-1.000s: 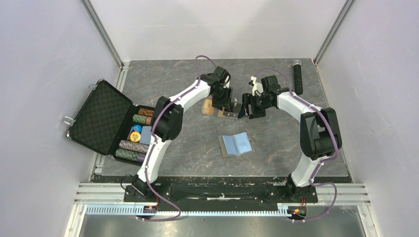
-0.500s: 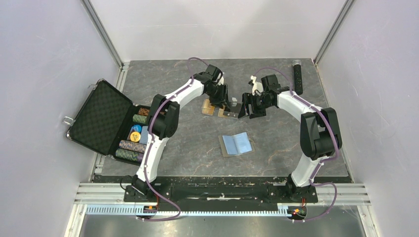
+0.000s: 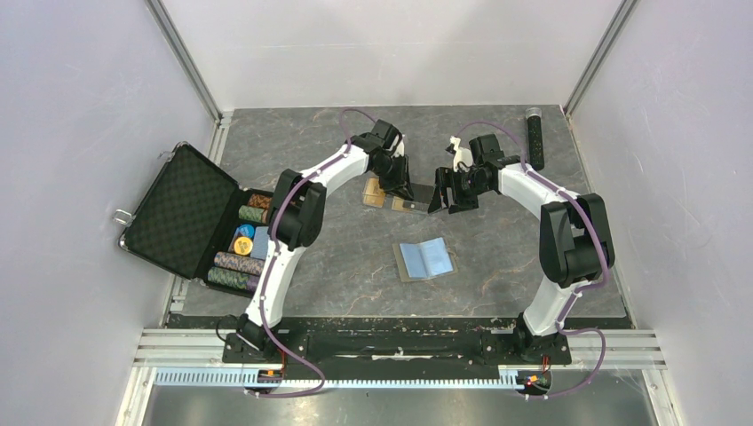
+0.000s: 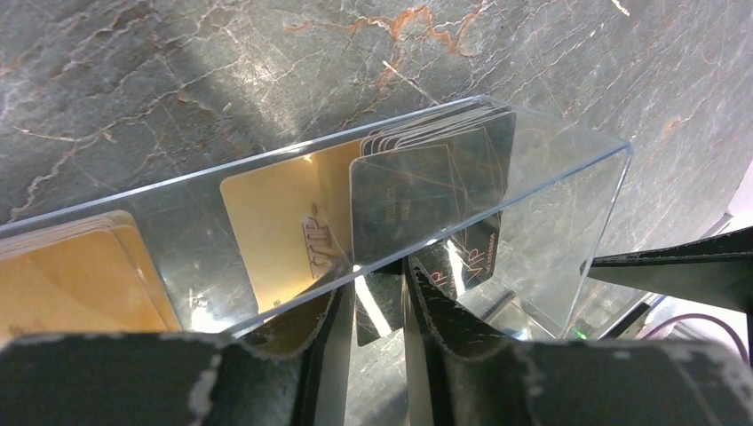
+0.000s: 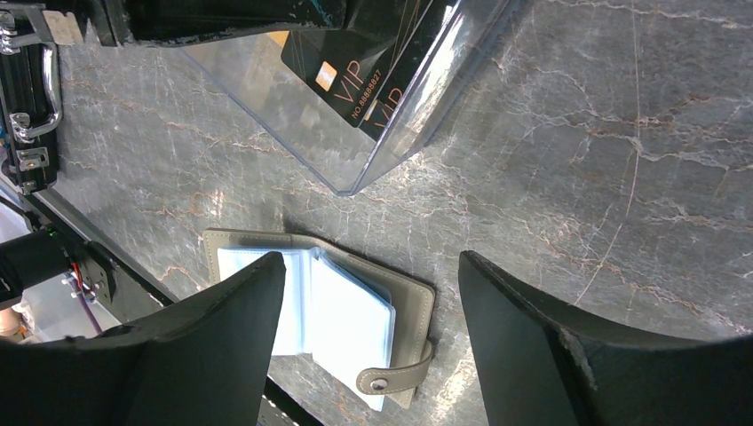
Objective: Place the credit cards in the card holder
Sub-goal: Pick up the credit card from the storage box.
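The credit cards (image 3: 374,193) stand in a small clear plastic box (image 3: 414,205) at mid-table. In the left wrist view gold cards (image 4: 275,222) and dark-reflecting ones lean inside the box (image 4: 550,195). My left gripper (image 3: 400,184) is at the box's near wall (image 4: 382,266), jaws a narrow gap apart, a card face showing in the gap. The card holder (image 3: 424,259) lies open, light blue inside, nearer the arms. My right gripper (image 3: 441,191) is wide open and empty just right of the box; its view (image 5: 371,262) shows the holder (image 5: 355,319), box (image 5: 320,133) and cards (image 5: 355,71).
An open black poker-chip case (image 3: 191,217) with chip stacks lies at the left edge; its corner shows in the right wrist view (image 5: 27,89). A black tube-like object (image 3: 535,133) lies at the far right. Walls enclose the table on three sides.
My left gripper has shifted a little to the left over the clear box. The right arm, the box and the card holder have not moved.
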